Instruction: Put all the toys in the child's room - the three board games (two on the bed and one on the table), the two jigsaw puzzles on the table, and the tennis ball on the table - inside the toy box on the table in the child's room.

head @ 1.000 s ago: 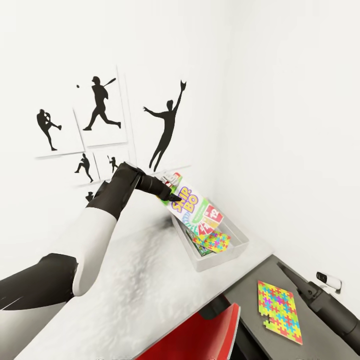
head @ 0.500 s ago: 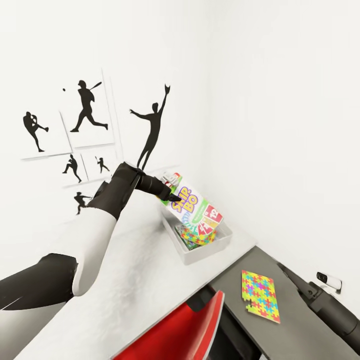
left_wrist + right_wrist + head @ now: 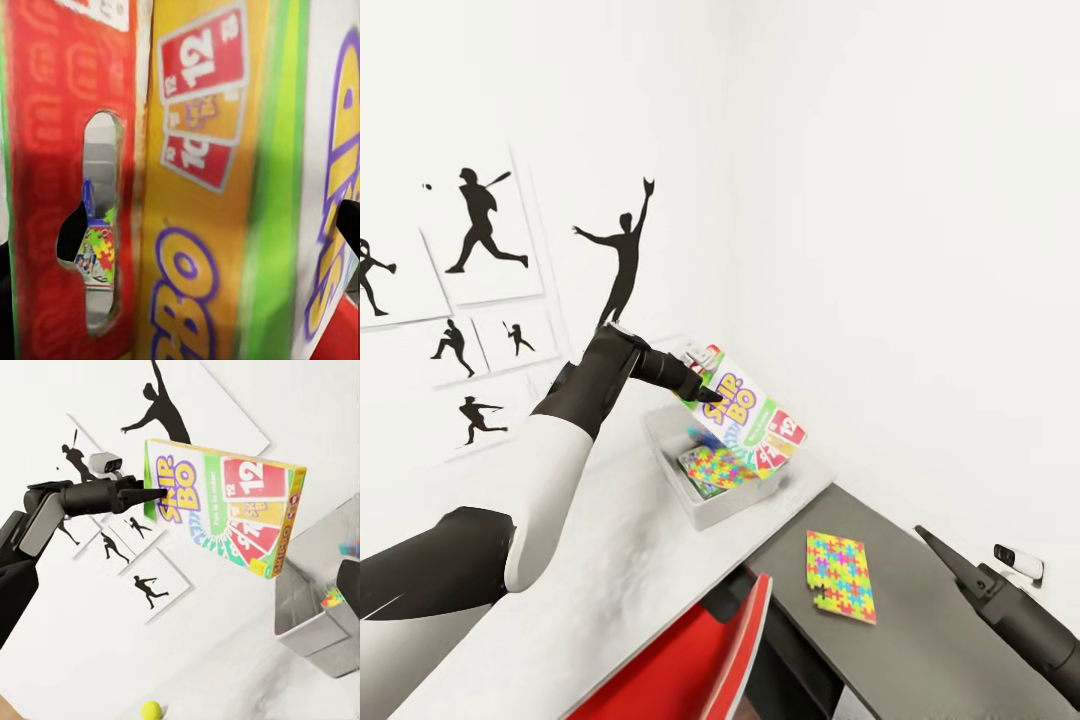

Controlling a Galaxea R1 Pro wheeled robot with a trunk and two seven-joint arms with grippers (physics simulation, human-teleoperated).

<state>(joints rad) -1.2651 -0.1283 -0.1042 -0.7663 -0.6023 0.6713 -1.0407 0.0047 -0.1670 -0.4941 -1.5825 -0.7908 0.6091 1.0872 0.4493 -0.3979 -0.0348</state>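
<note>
While my left gripper (image 3: 700, 388) is clamped shut on one short edge of the SKIP-BO box (image 3: 752, 420), the box hangs in the air, its long axis running away from my fingertips and slanting down toward the toy box (image 3: 705, 512) just below it. Its printed face, with the red number cards at the far end, is turned up and outward; in the right wrist view the same box (image 3: 225, 502) reads nearly level, lettering toward me and my fingers (image 3: 139, 495) pinching the green edge. Inside the bin, beneath the held box, lies a jigsaw puzzle (image 3: 712, 466) on top of something flat I cannot make out. Beyond the bin, on the lower dark grey section (image 3: 920, 620) of the table (image 3: 610, 560), a second puzzle (image 3: 841, 576) lies flat, well apart from my gripper. My right arm (image 3: 1010, 610) rests low by that dark end; I cannot tell how its jaws stand. White walls meet in the corner behind, with black baseball silhouettes (image 3: 478, 222) on one of them. A red chair back (image 3: 690, 660) stands at the table edge. Close up, my left wrist camera looks along the box's red and yellow side (image 3: 187, 187), and through a cut-out slot (image 3: 101, 225) I glimpse the puzzle below. From the right wrist I also see the tennis ball (image 3: 151, 710) on the pale tabletop, well under my left arm.
</note>
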